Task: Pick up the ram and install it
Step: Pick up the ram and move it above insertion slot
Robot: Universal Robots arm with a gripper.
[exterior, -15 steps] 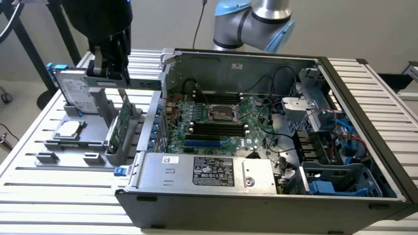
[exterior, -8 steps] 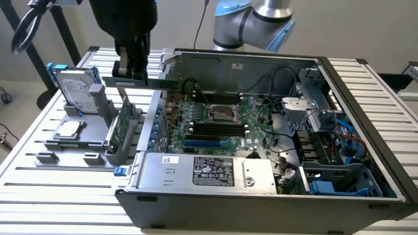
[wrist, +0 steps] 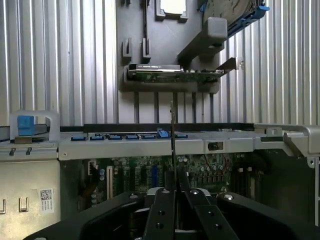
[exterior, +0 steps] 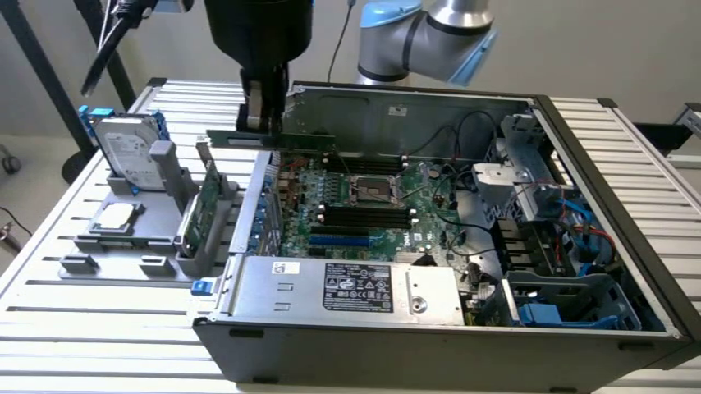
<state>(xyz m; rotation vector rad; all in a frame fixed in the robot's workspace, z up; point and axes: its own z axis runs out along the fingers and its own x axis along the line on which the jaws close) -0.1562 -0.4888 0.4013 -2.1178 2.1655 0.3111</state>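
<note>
Jaws pinch the ram (exterior: pixel 307 142) above the open computer case (exterior: pixel 438 345), whose motherboard (exterior: pixel 422 215) lies inside

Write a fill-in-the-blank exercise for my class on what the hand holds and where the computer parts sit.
1. The hand is shut on the ___.
2. The hard drive stands in the grey holder at the exterior view's ___.
3. The motherboard lies inside the open computer ___.
Missing words: ram; left; case.
</note>
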